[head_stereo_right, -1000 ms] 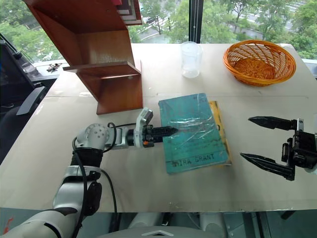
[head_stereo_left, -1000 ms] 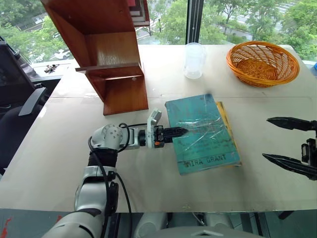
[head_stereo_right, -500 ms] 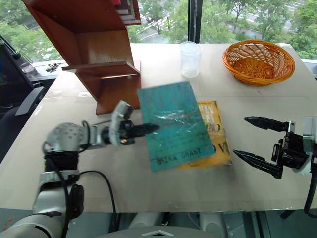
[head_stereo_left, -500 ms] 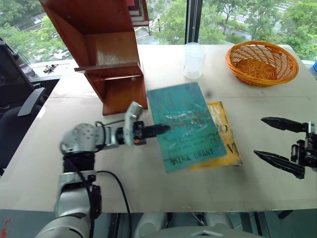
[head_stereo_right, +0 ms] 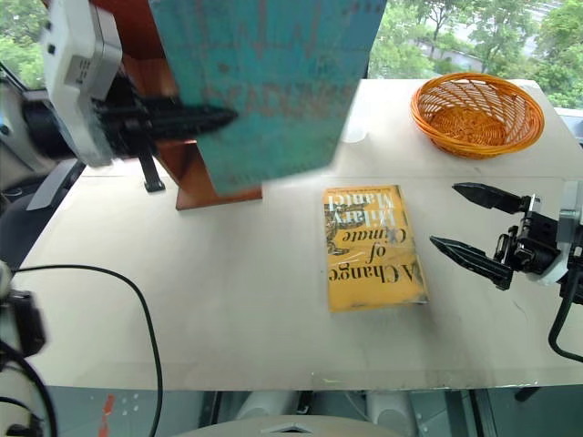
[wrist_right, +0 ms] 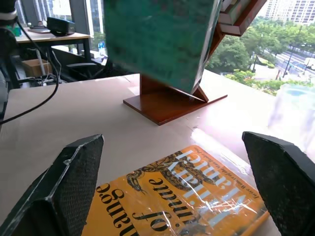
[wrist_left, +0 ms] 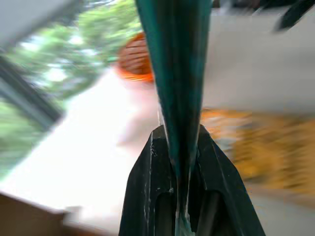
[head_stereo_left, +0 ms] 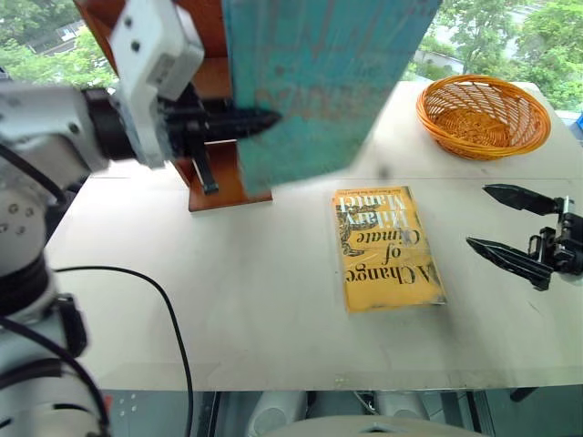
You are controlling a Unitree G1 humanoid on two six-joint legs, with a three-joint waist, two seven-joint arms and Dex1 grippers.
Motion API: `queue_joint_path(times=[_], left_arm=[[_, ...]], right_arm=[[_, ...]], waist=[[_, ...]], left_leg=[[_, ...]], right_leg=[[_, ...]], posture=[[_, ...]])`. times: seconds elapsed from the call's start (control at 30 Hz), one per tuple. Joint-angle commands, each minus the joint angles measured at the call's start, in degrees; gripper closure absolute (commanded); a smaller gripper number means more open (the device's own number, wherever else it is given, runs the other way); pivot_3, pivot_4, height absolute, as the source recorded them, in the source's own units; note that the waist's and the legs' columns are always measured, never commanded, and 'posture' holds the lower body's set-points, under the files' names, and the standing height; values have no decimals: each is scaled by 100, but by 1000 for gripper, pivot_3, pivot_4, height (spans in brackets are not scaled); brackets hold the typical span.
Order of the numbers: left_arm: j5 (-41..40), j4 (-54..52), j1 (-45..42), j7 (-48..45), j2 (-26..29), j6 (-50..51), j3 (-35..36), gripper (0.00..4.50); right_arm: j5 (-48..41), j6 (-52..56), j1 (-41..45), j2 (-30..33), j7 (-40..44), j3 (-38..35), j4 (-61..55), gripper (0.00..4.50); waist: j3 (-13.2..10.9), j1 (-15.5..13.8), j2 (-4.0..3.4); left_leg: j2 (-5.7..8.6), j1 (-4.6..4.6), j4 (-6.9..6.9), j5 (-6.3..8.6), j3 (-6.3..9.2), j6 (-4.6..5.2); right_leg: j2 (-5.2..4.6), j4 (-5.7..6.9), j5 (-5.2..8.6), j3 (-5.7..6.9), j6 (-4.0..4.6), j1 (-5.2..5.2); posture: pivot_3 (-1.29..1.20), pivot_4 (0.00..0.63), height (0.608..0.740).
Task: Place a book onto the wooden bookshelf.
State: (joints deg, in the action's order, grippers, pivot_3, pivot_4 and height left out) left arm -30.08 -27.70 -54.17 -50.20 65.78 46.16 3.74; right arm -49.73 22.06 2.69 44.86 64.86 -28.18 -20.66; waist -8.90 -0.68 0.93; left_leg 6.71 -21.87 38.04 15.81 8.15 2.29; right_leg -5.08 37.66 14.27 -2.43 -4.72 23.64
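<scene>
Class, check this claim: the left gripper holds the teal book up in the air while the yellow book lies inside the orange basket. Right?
Not quite. The left gripper does hold the teal book up, but the yellow book lies flat on the table, apart from the orange basket, as the left eye view shows.

Office-type room, upper floor. A pale desk (head_stereo_left: 228, 300) is set against floor-to-ceiling windows (head_stereo_left: 474, 36); treetops and a street are seen below. A second desk with equipment (wrist_right: 64, 29) and a dark office chair (wrist_right: 86, 69) are seen behind, cables trailing.
</scene>
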Motion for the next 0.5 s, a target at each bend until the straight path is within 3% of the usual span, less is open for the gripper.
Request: queue_joint_path(times=[0.03, 0.2, 0.4, 0.5], left_arm=[[1513, 429, -980, -23, 463, -1070, -687, 4492], [2661, 1045, -1696, -556, 968, -1091, -1466, 4492], [4156, 1225, -1045, -1425, 1753, -1201, -2175, 4492], [4719, 1336, -1007, -1618, 1693, -1151, -2313, 4492]], right_arm=[[132, -201, 555, 79, 122, 201, 353, 0], [321, -374, 1046, 42, 355, 512, 726, 0], [341, -411, 1547, -12, 351, 671, 852, 0], [306, -442, 1740, -95, 284, 671, 880, 0]], waist=[[-12, -6, 11], [-23, 4, -2], [-36, 131, -5], [-47, 165, 11]], left_leg=[[0, -2, 3, 0, 2, 0], [1, -4, -7, 0, 2, 2], [1, -23, -8, -1, -6, 3], [1, -33, 2, 0, -3, 3]], right_leg=[[1, -1, 0, 2, 0, 1], [11, -2, 4, 5, -6, 9], [23, 11, 5, 1, -6, 40], [24, 12, 4, 6, -6, 44]], posture=[[0, 150, 740], [0, 150, 740], [0, 150, 740], [0, 150, 740]])
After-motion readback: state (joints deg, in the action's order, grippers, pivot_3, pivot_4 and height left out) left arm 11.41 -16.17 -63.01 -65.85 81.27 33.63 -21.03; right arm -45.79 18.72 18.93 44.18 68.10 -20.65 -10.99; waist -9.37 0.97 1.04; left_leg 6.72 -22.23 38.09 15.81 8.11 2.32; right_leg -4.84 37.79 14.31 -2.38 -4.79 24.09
